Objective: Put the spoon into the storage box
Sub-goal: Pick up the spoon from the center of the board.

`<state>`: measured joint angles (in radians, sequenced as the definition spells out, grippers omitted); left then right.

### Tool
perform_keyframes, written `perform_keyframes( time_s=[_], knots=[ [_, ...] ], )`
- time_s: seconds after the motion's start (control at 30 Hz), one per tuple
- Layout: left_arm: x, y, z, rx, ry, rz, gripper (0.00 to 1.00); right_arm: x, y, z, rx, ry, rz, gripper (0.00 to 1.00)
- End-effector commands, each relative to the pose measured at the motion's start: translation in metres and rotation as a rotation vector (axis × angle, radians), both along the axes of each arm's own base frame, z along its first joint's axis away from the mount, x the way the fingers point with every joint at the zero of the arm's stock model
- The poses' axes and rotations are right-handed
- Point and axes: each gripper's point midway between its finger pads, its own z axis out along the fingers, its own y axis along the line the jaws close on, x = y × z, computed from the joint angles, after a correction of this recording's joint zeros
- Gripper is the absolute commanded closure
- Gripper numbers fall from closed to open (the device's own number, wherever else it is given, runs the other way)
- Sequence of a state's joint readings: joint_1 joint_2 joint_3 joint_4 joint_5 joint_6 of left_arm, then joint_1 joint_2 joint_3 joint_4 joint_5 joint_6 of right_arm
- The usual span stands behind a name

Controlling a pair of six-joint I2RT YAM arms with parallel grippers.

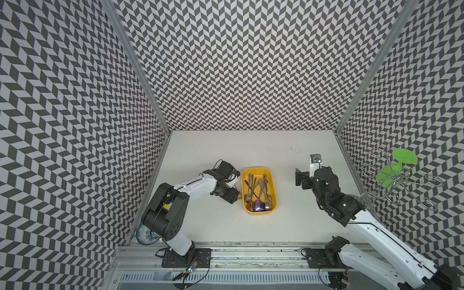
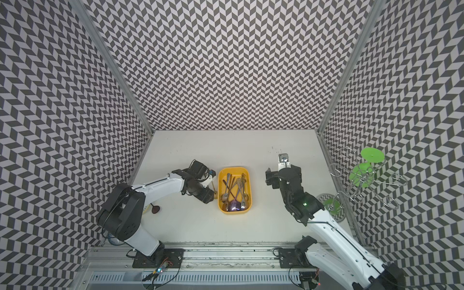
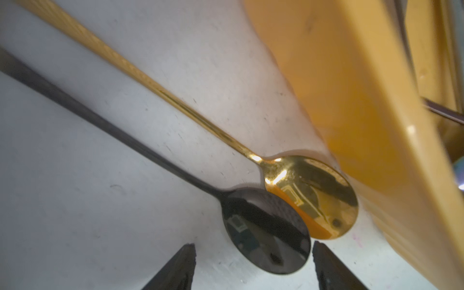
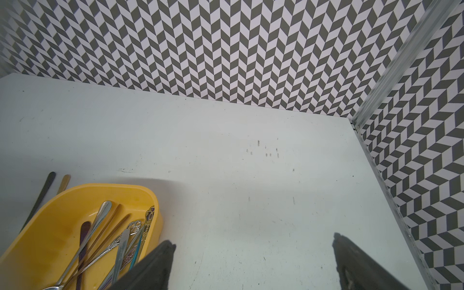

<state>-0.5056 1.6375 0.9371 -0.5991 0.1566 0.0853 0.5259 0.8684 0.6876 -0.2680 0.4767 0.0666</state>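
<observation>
Two spoons lie side by side on the white table, just left of the yellow storage box (image 1: 258,213) (image 2: 234,213) (image 3: 351,88). The black spoon (image 3: 266,233) has its bowl between the fingertips of my left gripper (image 3: 253,247) (image 1: 232,197), which is open and low over the table. There is a gap on one side of the bowl. The gold spoon (image 3: 313,198) (image 2: 213,187) has its bowl against the box's outer wall. Several pieces of cutlery lie in the box. My right gripper (image 4: 253,241) (image 1: 298,177) stands open over bare table right of the box, holding nothing.
A wire rack with green discs (image 1: 396,175) stands at the right wall. A blue-and-white bowl (image 1: 145,234) sits behind the left arm's base. A dark red spoon-shaped item (image 2: 155,209) lies under the left arm. Both spoon handles (image 4: 42,193) reach past the box's far end.
</observation>
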Motion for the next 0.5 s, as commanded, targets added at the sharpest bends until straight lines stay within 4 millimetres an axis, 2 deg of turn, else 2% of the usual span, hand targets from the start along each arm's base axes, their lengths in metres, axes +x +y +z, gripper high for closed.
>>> perform_keyframes(
  time_s=[0.0, 0.13, 0.33, 0.47],
  knots=[
    [0.008, -0.007, 0.000, 0.009, -0.021, 0.000, 0.20, 0.002, -0.003, 0.015, 0.019, -0.071, -0.014, 0.00],
    [0.009, -0.004, -0.006, 0.048, -0.025, -0.004, 0.23, 0.002, -0.003, 0.015, 0.018, -0.072, -0.014, 0.00],
    [0.013, 0.005, -0.004, 0.097, -0.063, -0.006, 0.48, 0.001, -0.005, 0.016, 0.018, -0.078, -0.019, 0.00],
    [0.013, 0.008, -0.003, 0.108, -0.076, -0.010, 0.60, 0.002, -0.004, 0.016, 0.016, -0.077, -0.016, 0.00]
  ],
)
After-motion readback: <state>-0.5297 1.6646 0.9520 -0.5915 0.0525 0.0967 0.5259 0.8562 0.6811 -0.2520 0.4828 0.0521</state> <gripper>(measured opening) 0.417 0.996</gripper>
